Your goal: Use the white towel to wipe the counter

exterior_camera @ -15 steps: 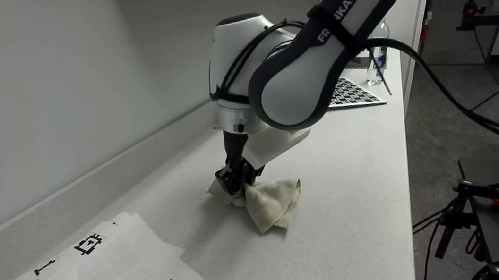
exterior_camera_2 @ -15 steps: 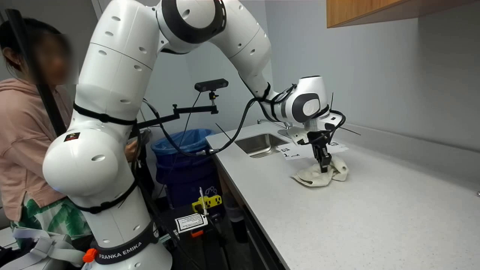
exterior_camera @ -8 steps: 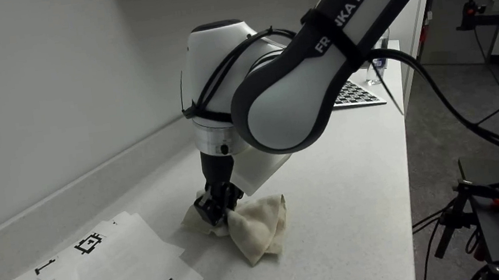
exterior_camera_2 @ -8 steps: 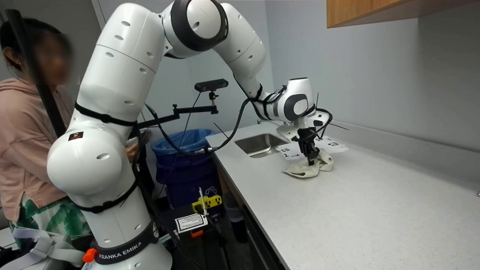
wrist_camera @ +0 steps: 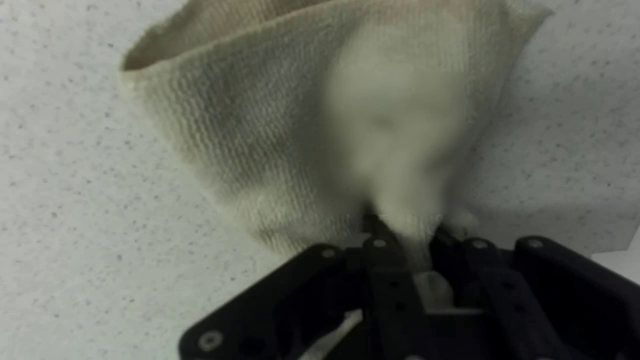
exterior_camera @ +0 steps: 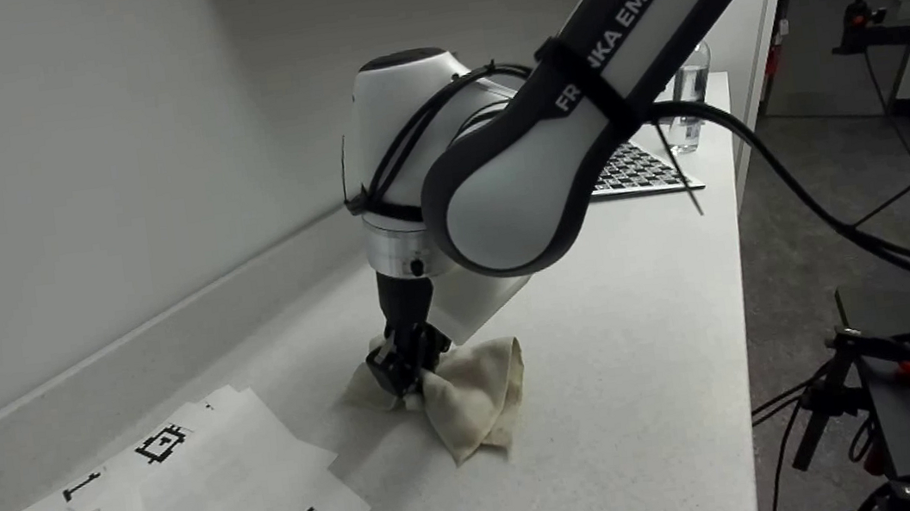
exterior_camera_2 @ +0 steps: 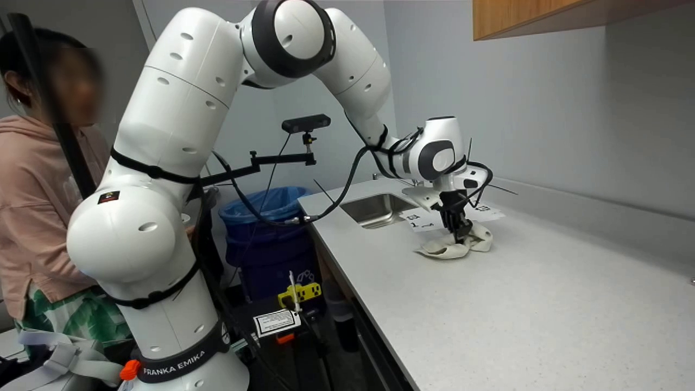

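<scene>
The off-white towel [exterior_camera: 477, 396] lies bunched on the pale speckled counter [exterior_camera: 611, 393], with folds spreading to both sides of the gripper. It also shows in an exterior view [exterior_camera_2: 442, 250] on the counter beyond the arm. My gripper [exterior_camera: 409, 391] points down and is shut on a pinched fold of the towel. In the wrist view the towel [wrist_camera: 250, 130] fills the upper middle, and a fold runs between the two black fingers of the gripper [wrist_camera: 407, 232]. The fingertips are partly hidden by cloth. The towel's lower parts touch the counter.
White papers with black markers [exterior_camera: 199, 504] lie on the counter close to the towel. A checkerboard [exterior_camera: 640, 170] and a clear bottle [exterior_camera: 689, 114] stand farther along. A sink [exterior_camera_2: 377, 210] is near the papers. A wall backs the counter; a wooden cabinet [exterior_camera_2: 532, 19] hangs above. A person [exterior_camera_2: 49, 217] stands behind the arm.
The gripper dragged the towel along the counter toward the papers and sink, then moved slightly back the opposite way. The grip on the towel looks the same.
</scene>
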`<state>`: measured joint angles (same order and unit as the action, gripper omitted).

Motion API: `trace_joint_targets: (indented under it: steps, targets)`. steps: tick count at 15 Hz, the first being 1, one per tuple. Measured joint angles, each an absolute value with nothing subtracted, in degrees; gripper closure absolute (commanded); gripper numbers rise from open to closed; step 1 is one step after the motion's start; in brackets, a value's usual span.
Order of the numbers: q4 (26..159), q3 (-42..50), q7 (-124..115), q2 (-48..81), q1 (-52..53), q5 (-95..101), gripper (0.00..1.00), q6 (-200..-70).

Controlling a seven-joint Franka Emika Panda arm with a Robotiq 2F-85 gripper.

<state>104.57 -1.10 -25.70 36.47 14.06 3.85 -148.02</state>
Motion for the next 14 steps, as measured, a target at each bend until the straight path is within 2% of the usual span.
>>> trace_joint_targets:
  steps: [14]
  targets:
    - [110.8,9.8,-30.2,33.3,11.2,3.8,0.97,-148.1]
